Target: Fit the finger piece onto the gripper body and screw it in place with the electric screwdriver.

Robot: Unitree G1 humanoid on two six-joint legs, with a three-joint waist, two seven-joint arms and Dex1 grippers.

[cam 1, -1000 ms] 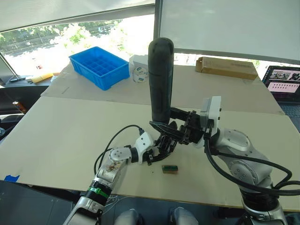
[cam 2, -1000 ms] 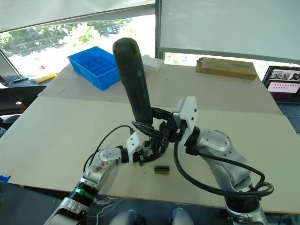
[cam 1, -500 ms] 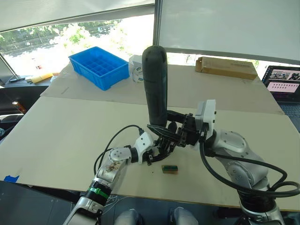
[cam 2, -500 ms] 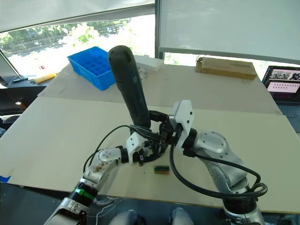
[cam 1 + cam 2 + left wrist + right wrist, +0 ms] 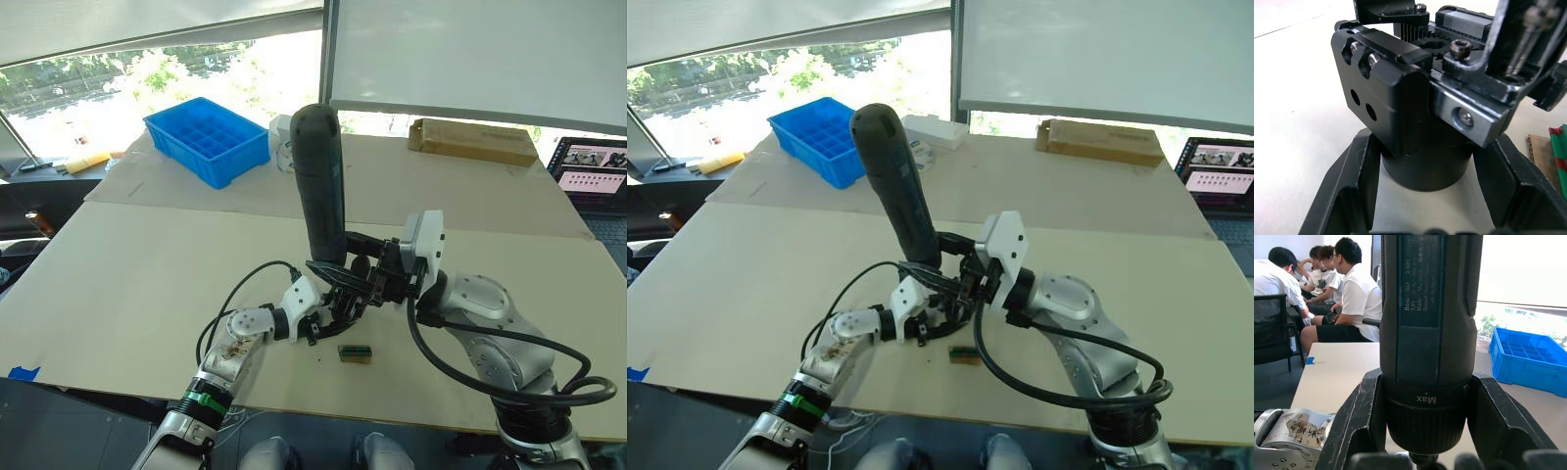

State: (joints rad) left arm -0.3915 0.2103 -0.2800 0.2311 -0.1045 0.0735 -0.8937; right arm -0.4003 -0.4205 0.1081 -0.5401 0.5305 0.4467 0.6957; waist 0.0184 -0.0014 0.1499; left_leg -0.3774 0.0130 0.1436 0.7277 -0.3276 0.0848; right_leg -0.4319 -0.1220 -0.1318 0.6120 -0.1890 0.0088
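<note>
On beige surface (image 5: 118, 284), left gripper (image 5: 1422, 196) clamped around gripper body (image 5: 1400, 112); right gripper (image 5: 1425, 431), at 3 o'clock, gripping upright electric screwdriver (image 5: 321, 186).

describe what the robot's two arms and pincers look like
Both arms are silver-grey metal with white housings near the wrists and thick black cables looping alongside. The left arm has a green band and worn brownish patches on its casing. The left pincer and right pincer each have two black, angular, tapering fingers.
</note>
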